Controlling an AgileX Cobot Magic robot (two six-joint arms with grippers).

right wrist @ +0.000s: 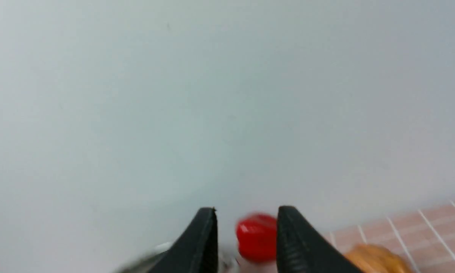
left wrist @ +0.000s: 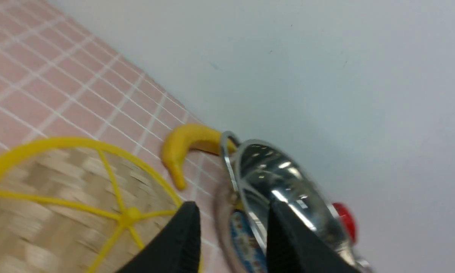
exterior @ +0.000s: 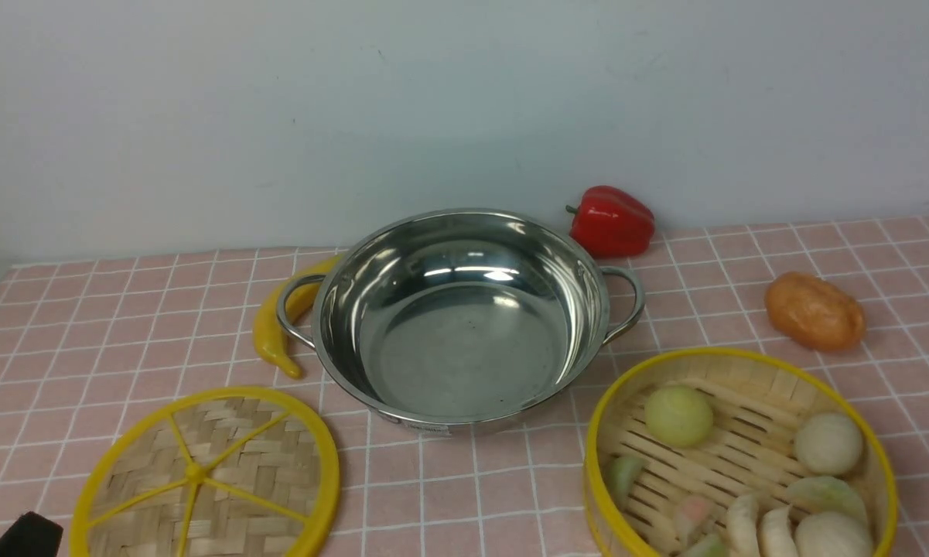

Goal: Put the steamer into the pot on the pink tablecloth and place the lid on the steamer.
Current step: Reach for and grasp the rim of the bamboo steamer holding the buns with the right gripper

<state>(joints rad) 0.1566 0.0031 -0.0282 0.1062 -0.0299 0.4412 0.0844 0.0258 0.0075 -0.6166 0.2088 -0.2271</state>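
Note:
The shiny steel pot (exterior: 456,340) stands empty in the middle of the pink tablecloth (exterior: 124,325). The steamer (exterior: 712,356), a bamboo basket with a yellow rim, sits at the front right with pale toy buns and dumplings inside. The flat woven lid (exterior: 209,476) lies at the front left. My left gripper (left wrist: 233,212) hovers open and empty over the near edge of the lid (left wrist: 60,197), facing the pot (left wrist: 272,182). Only a black fingertip (exterior: 23,538) of it shows in the front view. My right gripper (right wrist: 246,212) is open and empty, held above the table; the front view does not show it.
A red toy pepper (exterior: 611,220) lies behind the pot by the wall. A yellow curved toy vegetable (exterior: 278,333) rests against the pot's left handle. An orange toy potato (exterior: 816,311) lies behind the steamer. A pale wall closes the back.

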